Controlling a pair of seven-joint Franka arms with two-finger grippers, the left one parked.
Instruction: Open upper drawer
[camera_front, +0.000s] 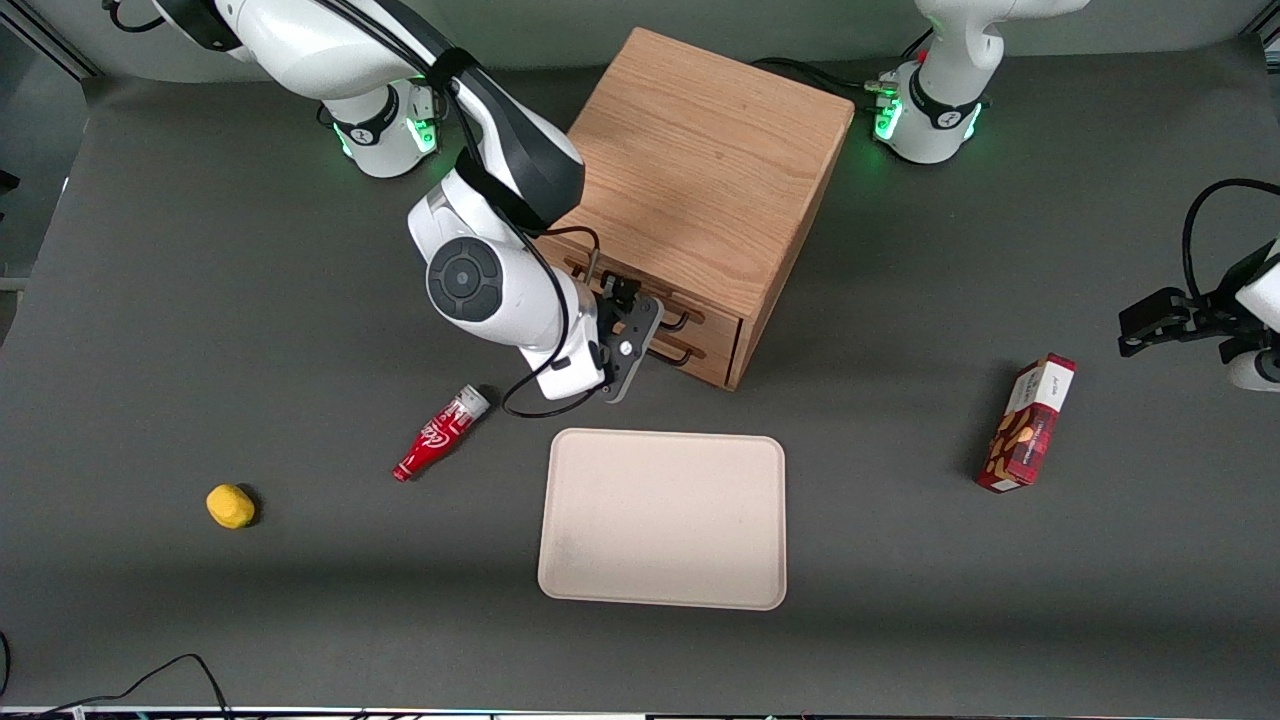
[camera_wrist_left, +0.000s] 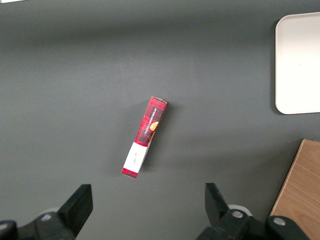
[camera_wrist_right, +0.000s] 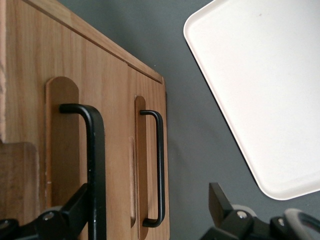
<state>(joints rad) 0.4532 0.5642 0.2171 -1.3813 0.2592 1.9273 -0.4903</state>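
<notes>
The wooden cabinet (camera_front: 700, 170) stands in the middle of the table, its two drawers facing the front camera. The upper drawer (camera_wrist_right: 112, 125) looks shut, flush with the lower drawer (camera_wrist_right: 150, 95). Its black wire handle (camera_wrist_right: 95, 165) shows in the front view (camera_front: 680, 322) above the lower handle (camera_front: 672, 355). My right gripper (camera_front: 640, 325) is open just in front of the drawers. In the right wrist view the gripper (camera_wrist_right: 148, 192) has one finger (camera_wrist_right: 75, 210) right beside the upper handle. The lower handle (camera_wrist_right: 159, 165) lies between the fingers. Nothing is gripped.
A cream tray (camera_front: 662, 518) lies on the table nearer to the front camera than the cabinet. A red bottle (camera_front: 440, 434) lies beside it and a yellow object (camera_front: 230, 506) toward the working arm's end. A red box (camera_front: 1028, 424) lies toward the parked arm's end.
</notes>
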